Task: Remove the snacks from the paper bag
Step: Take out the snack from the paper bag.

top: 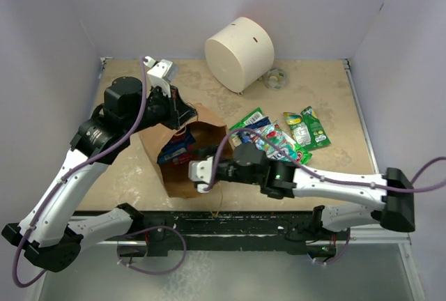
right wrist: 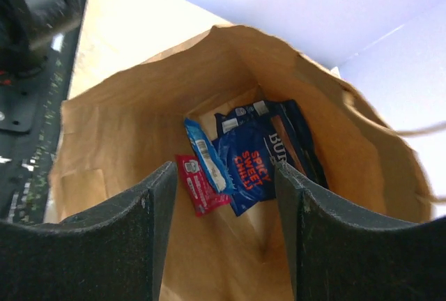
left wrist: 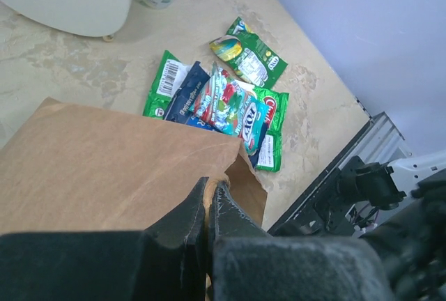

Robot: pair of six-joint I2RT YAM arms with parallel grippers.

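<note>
The brown paper bag (top: pixel 182 168) lies open on its side left of centre. My left gripper (left wrist: pixel 211 188) is shut on the bag's upper rim (left wrist: pixel 230 165) and holds it up. My right gripper (right wrist: pixel 223 175) is open at the bag's mouth, looking in; in the top view it shows at the opening (top: pixel 198 170). Inside the paper bag (right wrist: pixel 125 127) lie dark blue packets (right wrist: pixel 254 158) and a small red packet (right wrist: pixel 198 186). Several green and blue packets (top: pixel 279 137) lie on the table right of the bag, also in the left wrist view (left wrist: pixel 230 102).
A big white cylinder (top: pixel 239 53) lies at the back, with a small clear tape roll (top: pixel 276 78) to its right. Purple walls enclose the table on three sides. The black frame rail (top: pixel 230 221) runs along the near edge.
</note>
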